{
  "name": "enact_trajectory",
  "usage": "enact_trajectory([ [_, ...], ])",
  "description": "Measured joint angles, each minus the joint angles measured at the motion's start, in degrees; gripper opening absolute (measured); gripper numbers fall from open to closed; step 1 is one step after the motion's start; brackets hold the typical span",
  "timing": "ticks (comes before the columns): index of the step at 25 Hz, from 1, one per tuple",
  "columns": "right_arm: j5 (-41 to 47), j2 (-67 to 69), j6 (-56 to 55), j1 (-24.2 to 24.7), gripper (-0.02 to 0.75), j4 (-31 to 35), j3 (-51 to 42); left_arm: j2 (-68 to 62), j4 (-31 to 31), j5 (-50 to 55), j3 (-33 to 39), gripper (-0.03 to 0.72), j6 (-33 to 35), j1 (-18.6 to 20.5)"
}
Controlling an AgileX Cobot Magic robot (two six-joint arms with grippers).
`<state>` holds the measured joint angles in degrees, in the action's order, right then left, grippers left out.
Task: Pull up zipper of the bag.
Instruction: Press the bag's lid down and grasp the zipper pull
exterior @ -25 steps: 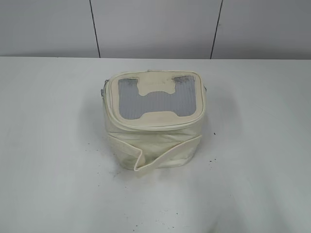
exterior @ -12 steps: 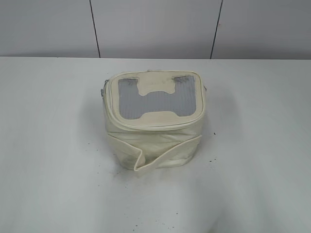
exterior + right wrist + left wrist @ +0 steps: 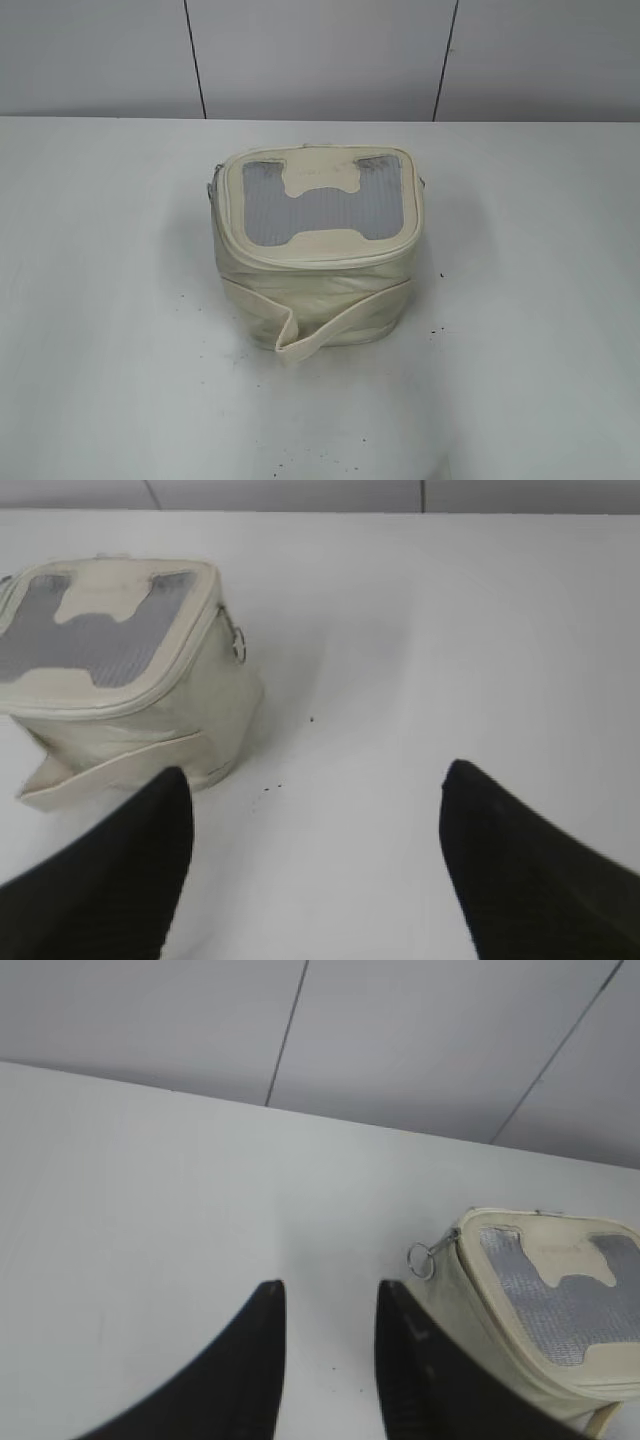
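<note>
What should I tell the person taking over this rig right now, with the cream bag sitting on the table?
Left gripper: open with a narrow gap, empty, above the table to the left of the bag.
Right gripper: wide open, empty, off to the bag's right and nearer the camera.
Bag: upright mid-table, grey window facing up, front band loose.
Zipper: track runs round the top rim; one ring pull hangs at the bag's left corner, another on the right side.
Done: nothing yet; neither gripper touches the bag.
Left: steady the bag, grip a ring pull, run the slider along the rim.
</note>
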<state>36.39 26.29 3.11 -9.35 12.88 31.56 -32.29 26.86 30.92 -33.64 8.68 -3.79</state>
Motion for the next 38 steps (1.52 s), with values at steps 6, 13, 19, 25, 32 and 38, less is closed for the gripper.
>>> enact_trajectory([
  [6, -1.0, 22.0, 8.1, -6.3, 0.573, 0.9, 9.9, -20.3, 16.4, -0.2, -5.1, 0.244, 18.4, -0.9],
  [13, 0.4, 47.4, 23.9, -8.0, 0.573, 9.2, 27.9, -40.1, 19.8, 7.0, -14.9, 0.28, 29.0, -4.4],
  [19, 12.1, 67.2, 39.4, -8.1, 0.55, 17.1, 47.4, -55.8, 19.8, 16.5, -24.2, 0.3, 33.0, -4.6],
  [25, 23.0, 83.9, 44.6, -10.0, 0.522, 20.0, 67.6, -64.8, 19.8, 20.1, -32.4, 0.34, 34.5, -4.6],
  [32, 29.1, 97.7, 45.7, -15.5, 0.521, 20.7, 83.3, -69.3, 19.7, 23.5, -37.5, 0.349, 37.2, -4.6],
  [38, 30.2, 105.4, 46.0, -17.7, 0.521, 22.9, 91.0, -70.4, 19.7, 25.2, -38.6, 0.349, 37.4, -4.6],
])
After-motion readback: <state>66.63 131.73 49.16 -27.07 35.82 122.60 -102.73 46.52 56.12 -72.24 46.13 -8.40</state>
